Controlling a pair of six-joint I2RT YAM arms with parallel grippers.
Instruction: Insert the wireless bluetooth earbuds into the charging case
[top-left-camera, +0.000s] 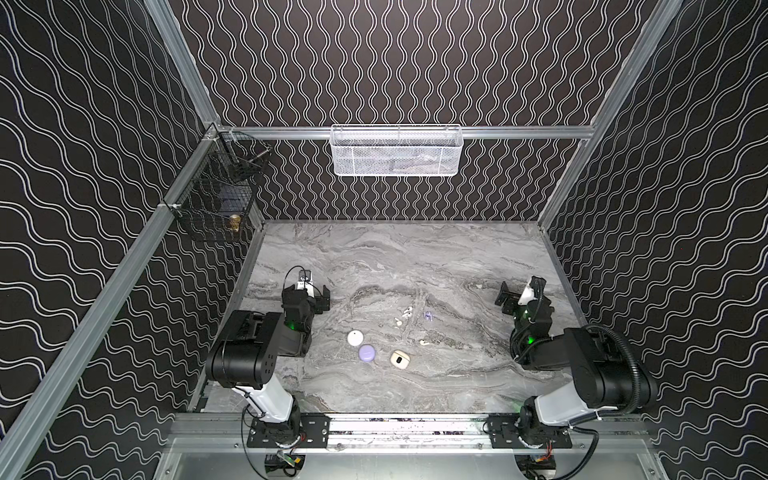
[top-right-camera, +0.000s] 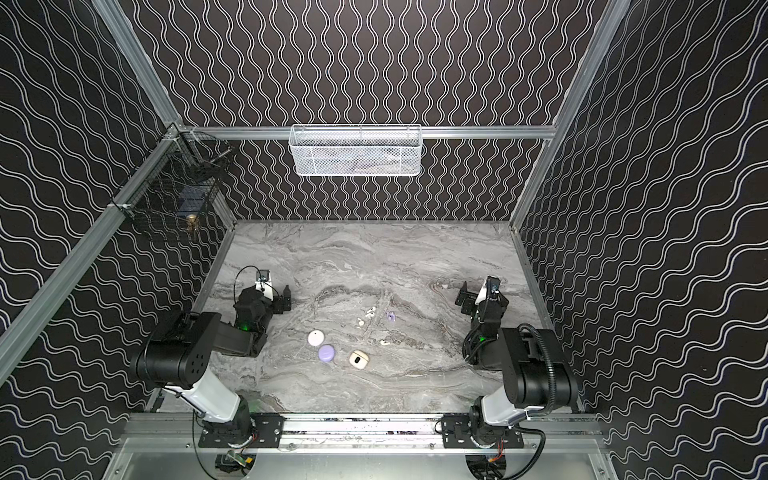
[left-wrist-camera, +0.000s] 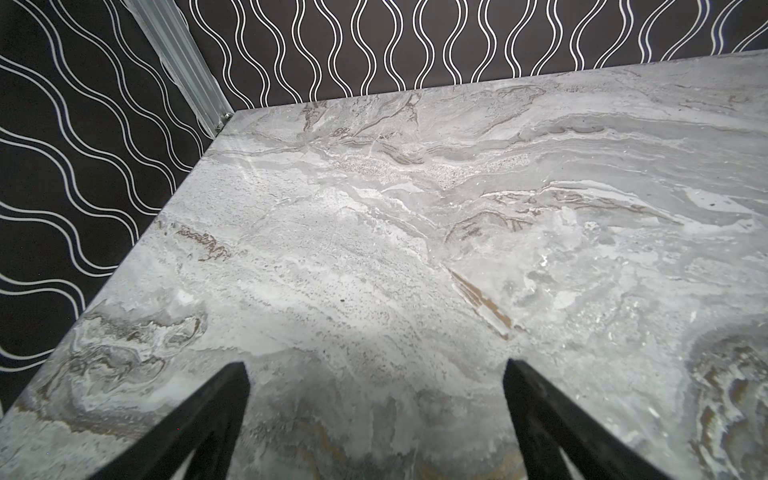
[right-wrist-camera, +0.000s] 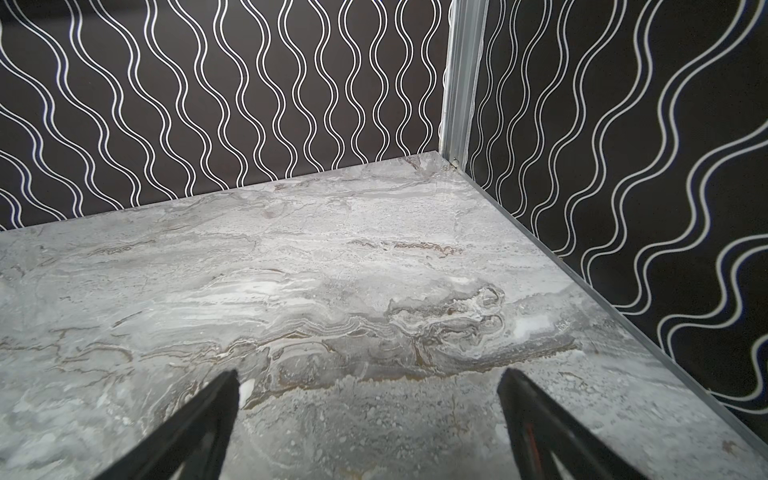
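Only in both top views: cream case (top-left-camera: 400, 358), lavender case (top-left-camera: 366, 353) and white round case (top-left-camera: 355, 338) close together; just beyond, loose on marble table (top-left-camera: 457, 257), tiny stemmed earbuds (top-left-camera: 423, 342), mostly white, two lavender earbuds (top-left-camera: 427, 316). Wrist views: only marble between widely spread, empty left gripper (left-wrist-camera: 376, 368) and right gripper (right-wrist-camera: 370, 374)

So the floor here is a grey marble-look tabletop (top-left-camera: 415, 257), boxed in by black wall panels with white wavy lines (top-left-camera: 374, 62). A white metal mesh basket (top-left-camera: 395, 160) hangs off the silver aluminium rail (top-left-camera: 519, 132) across the back, with something greyish in it, can't tell what. The back left corner has a black wire basket (top-left-camera: 216, 199) with a small brass-coloured bit (top-left-camera: 235, 223) inside.
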